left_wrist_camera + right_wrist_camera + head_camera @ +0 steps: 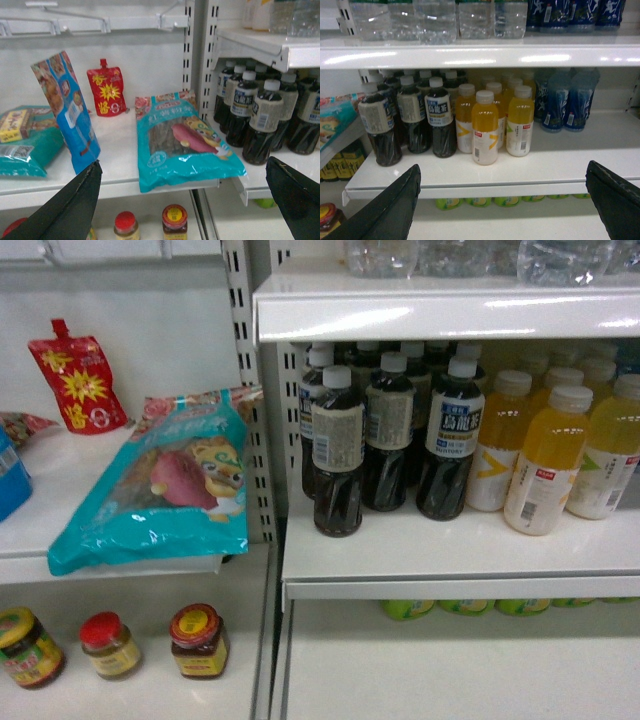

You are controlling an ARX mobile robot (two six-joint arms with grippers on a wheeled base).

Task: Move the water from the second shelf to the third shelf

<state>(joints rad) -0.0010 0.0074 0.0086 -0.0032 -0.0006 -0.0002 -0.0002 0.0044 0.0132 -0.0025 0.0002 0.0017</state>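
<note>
White upper shelf: clear water bottles in a row, dark blue bottles to their right.

Shelf below: dark drinks at left, orange drinks in the middle, blue bottles at right.

Left bay shelf: teal snack bag lying flat and overhanging the front edge, red pouch upright at the back, blue bag leaning.

Lower left shelf: three jars.

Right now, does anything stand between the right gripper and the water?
Nothing visible does. The water stands at the front of the upper shelf, unblocked; the right gripper is open, lower, facing the yellow bottles.
</note>
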